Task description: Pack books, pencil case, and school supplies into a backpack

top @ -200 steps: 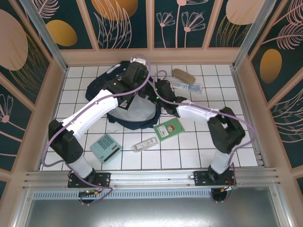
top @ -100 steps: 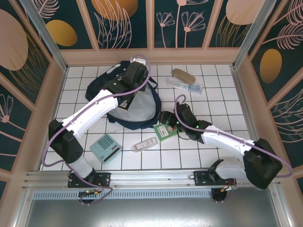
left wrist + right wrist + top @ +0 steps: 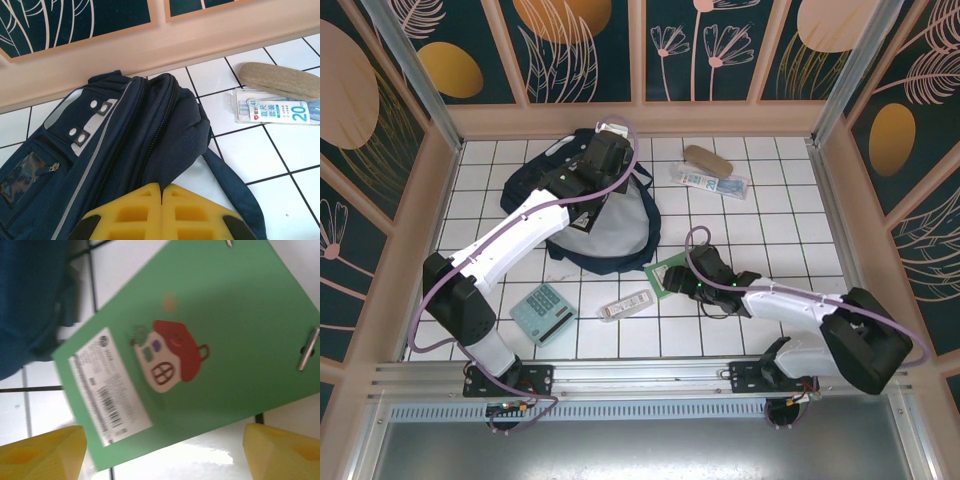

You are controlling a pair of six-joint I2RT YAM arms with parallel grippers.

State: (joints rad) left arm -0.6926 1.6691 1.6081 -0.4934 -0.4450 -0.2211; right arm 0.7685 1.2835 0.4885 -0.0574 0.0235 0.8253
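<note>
From above, your left tool (image 3: 605, 160) sits at the far rim of the backpack (image 3: 610, 225), seemingly lifting the fabric so the mouth gapes for loading. Your right tool (image 3: 688, 274) hangs low over the green book (image 3: 662, 276), which lies on the table (image 3: 770, 215) just beside the backpack's near edge. The calculator (image 3: 542, 313) and white-grey bar (image 3: 625, 304) lie nearer you. The pencil case (image 3: 708, 158) and clear packet (image 3: 712, 181) lie at the far side, all outside the bag.

On your left wrist, the yellow fingers (image 3: 130, 215) are pressed together, and navy fabric runs down into them: clamped on a fold of the backpack, by the look of it.

On your right wrist, the fingers (image 3: 40, 452) stand wide apart, holding nothing, either side of the book's lower edge. The book lies flat on the tile, so catching an edge is the hard part, and the bag's fabric (image 3: 30, 300) crowds one corner.
</note>
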